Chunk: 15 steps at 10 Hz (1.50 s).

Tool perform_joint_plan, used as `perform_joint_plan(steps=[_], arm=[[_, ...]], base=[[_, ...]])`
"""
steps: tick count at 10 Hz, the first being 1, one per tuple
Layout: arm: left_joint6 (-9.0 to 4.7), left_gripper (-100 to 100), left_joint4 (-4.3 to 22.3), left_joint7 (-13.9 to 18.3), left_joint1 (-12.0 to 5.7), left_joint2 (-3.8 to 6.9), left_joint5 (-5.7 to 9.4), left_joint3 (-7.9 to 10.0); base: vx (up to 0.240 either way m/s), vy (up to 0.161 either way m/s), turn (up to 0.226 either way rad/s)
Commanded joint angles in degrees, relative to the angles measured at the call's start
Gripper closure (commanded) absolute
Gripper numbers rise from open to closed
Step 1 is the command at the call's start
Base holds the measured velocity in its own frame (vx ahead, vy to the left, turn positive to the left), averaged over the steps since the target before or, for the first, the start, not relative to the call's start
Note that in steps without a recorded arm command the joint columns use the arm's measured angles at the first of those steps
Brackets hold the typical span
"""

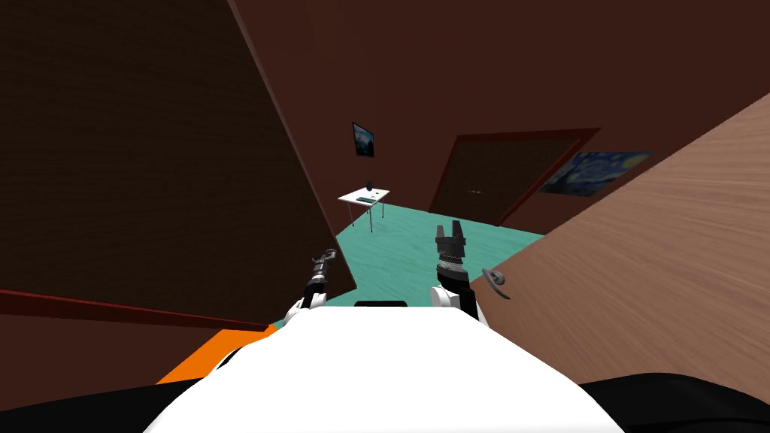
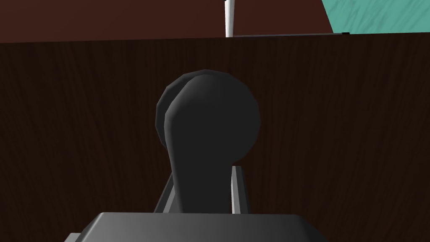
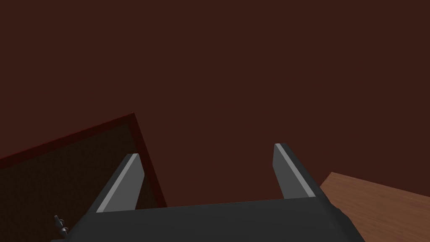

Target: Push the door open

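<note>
A dark brown wooden door [image 1: 150,150] stands at my left, swung so that its edge points into the room ahead. My left gripper [image 1: 325,263] is at that edge. In the left wrist view the left gripper [image 2: 203,180] is shut on the door's dark lever handle [image 2: 208,126], whose round end lies against the dark door panel [image 2: 336,134]. One finger [image 2: 237,189] presses the lever's side. My right gripper [image 1: 450,227] hovers open in the gap ahead, and in its own view the right gripper [image 3: 205,153] holds nothing.
A light brown wooden door [image 1: 662,263] with a grey lever handle [image 1: 494,280] stands close on my right. Beyond lies a teal floor [image 1: 406,248] with a small white table [image 1: 364,197], a closed dark door [image 1: 504,180] and two wall pictures. An orange floor strip [image 1: 203,361] is near my left.
</note>
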Motion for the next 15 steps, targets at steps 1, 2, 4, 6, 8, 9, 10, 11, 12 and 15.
perform_joint_plan(steps=[1, 2, 4, 6, 8, 9, 10, 11, 12, 15], arm=[[-0.08, 100, 0.0, -0.7, 0.11, 0.51, 0.85, 1.43], [-0.05, 100, 0.1, -1.1, 0.13, 0.54, 1.24, 2.03], [0.02, 100, 0.3, -1.7, 0.18, 0.60, 2.03, 3.21], [0.09, 100, 0.5, -2.4, 0.24, 0.65, 2.79, 4.38], [0.15, 100, 0.7, -3.0, 0.28, 0.70, 3.53, 5.50], [0.20, 100, 0.8, -3.5, 0.32, 0.74, 4.06, 6.30], [0.20, 100, 0.8, -3.5, 0.32, 0.74, 4.06, 6.30], [0.20, 100, 0.8, -3.5, 0.32, 0.74, 4.06, 6.30], [0.25, 100, 1.0, -4.0, 0.36, 0.79, 4.70, 7.27], [0.27, 100, 1.1, -4.2, 0.38, 0.81, 4.98, 7.69]], base=[[0.213, -0.026, 0.070], [0.198, -0.020, 0.042], [0.195, -0.025, 0.055], [0.200, -0.021, 0.063], [0.196, -0.034, 0.060], [0.233, -0.041, 0.068], [0.167, -0.023, 0.055], [0.064, 0.013, 0.006], [0.126, -0.020, 0.036], [0.129, -0.017, 0.037]])
